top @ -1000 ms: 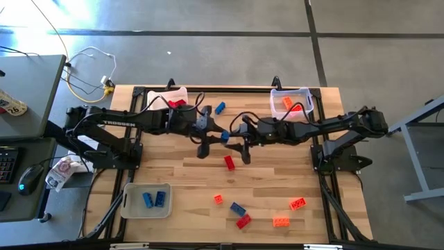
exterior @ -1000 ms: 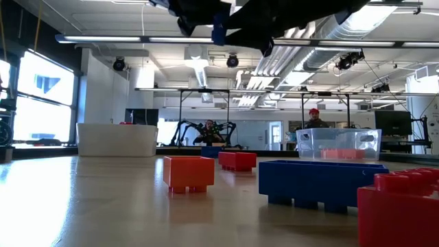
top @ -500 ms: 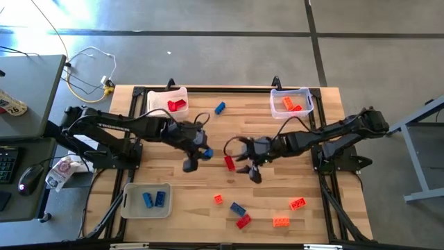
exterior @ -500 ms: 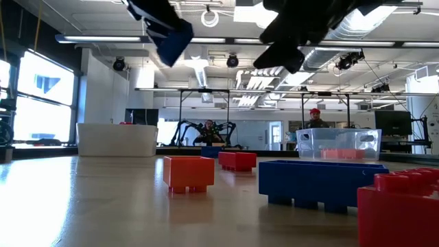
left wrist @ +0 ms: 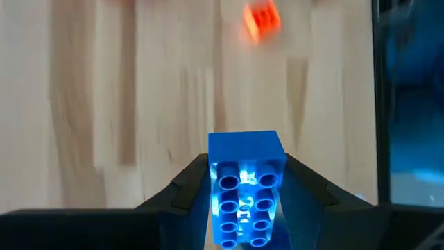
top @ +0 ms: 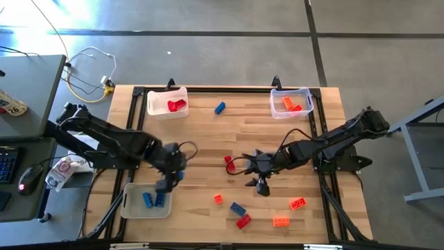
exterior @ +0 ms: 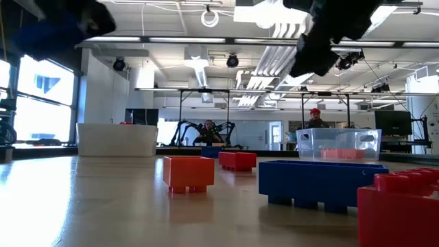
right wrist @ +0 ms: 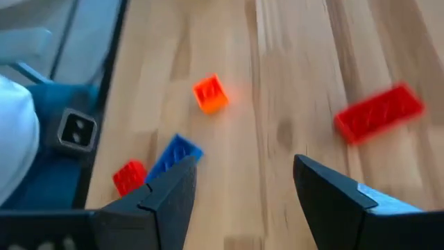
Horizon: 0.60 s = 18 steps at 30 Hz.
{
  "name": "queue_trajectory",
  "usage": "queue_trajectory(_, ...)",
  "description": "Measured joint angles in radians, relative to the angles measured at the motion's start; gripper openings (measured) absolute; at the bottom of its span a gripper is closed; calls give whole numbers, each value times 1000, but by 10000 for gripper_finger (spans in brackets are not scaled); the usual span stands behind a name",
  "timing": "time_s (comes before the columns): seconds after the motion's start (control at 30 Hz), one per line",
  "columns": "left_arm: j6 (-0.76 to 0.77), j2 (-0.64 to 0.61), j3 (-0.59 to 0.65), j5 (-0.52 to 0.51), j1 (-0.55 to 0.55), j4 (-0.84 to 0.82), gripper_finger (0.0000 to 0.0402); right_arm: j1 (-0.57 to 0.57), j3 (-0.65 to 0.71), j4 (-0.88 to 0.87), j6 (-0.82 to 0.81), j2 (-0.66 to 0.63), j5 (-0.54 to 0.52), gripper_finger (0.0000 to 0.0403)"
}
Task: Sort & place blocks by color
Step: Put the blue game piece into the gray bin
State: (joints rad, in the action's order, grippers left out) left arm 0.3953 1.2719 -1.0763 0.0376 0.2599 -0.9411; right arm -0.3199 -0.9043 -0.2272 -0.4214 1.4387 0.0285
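Swung the left gripper [top: 168, 182] down over the whitish plastic tray's [top: 127, 201] rim, pinching a blue studded brick [left wrist: 245, 187], long axis along the fingers. Right gripper [right wrist: 244, 179] spread wide above bare table.

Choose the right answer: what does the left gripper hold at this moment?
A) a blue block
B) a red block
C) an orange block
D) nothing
A: in the left wrist view a blue block sits clamped between the left gripper's fingers, and in the high view that gripper hangs at the edge of the tray holding blue blocks.
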Motion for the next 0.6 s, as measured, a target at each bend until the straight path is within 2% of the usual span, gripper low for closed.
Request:
queue_trajectory(0.27, 201, 3, -1, -15, 179, -121, 114, -64, 0, -171, -132, 0, 0, 225)
queue_trajectory(0.6, 356, 38, -1, -12, 323, -118, 113, -179, 0, -230, -256, 0, -30, 225)
